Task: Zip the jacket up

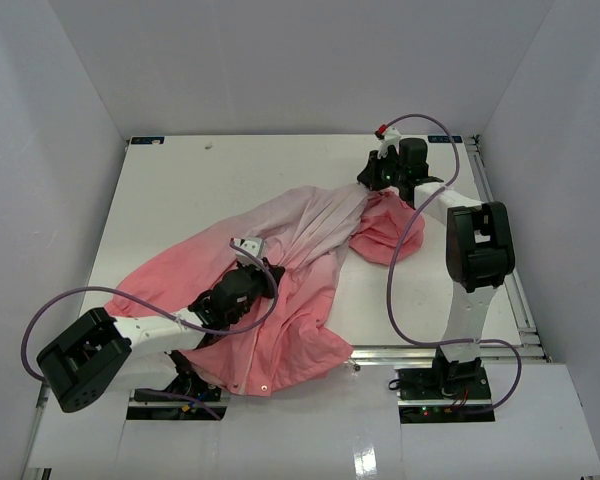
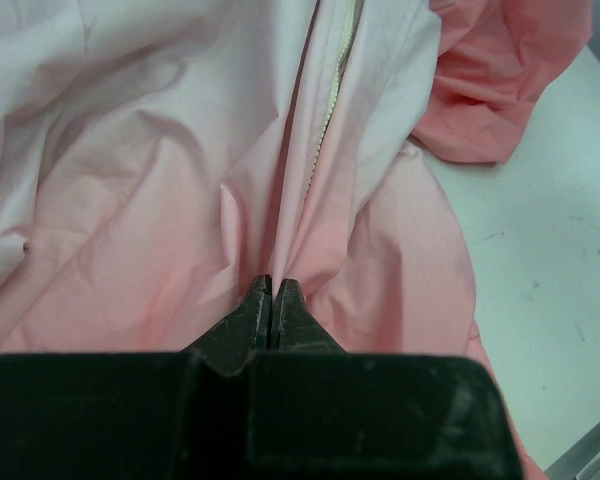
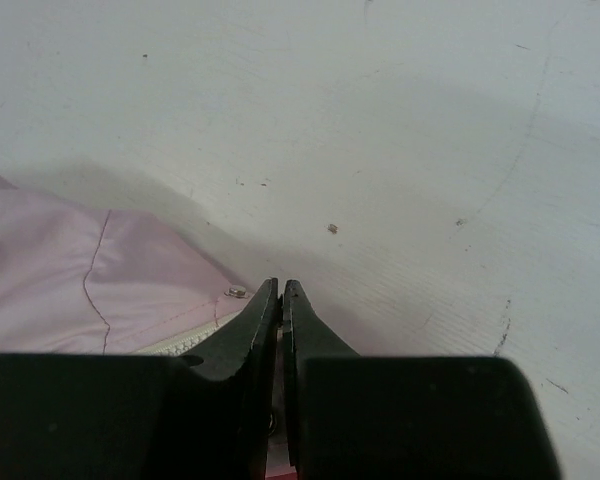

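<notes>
The jacket (image 1: 280,290) sprawls across the table (image 1: 160,190); room lies far-left and, seemingly, near-right past the cable (image 1: 391,290).

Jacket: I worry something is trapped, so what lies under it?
Around the jacket only the white table shows. The left hand pinches a fold by the zipper, and the right hand grips its pale edge. Whatever lies beneath the fabric is covered.

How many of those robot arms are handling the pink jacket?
2. The left arm reaches from the near left onto the middle of the jacket; the right arm stretches from the near right to its far end. No others are in sight.
</notes>
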Controlling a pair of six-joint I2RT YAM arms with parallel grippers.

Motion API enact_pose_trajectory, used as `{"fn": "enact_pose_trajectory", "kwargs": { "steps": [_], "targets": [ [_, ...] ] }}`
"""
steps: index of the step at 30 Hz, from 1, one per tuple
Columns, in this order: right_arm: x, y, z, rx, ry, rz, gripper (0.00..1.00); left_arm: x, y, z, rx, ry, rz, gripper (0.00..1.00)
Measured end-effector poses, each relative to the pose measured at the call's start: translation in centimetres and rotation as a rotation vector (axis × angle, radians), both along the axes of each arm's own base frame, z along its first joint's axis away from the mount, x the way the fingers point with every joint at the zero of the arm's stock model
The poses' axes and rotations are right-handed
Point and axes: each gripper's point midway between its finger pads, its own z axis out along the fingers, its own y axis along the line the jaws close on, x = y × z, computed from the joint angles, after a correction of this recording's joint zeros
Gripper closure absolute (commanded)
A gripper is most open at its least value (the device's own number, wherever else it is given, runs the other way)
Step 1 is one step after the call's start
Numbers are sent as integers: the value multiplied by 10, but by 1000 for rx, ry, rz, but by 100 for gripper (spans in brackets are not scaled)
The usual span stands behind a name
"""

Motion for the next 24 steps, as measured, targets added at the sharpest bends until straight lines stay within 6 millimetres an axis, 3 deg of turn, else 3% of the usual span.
{"fn": "enact_pose_trajectory", "kwargs": {
  "steps": [12,15,22,24],
  "targets": [
    [19,-9,10,50,37,-23,92,19,-5,5,17,-32,48,100],
    [30,-24,17,50,21,-74,92,42,-8,8,46,-38,74,100],
    [53,-67,27,27,-34,-231,92,123,0,21,62,-47,120,100],
    [57,-71,30,32,-50,-241,88,137,4,25,64,-56,113,91]
  ]
}}
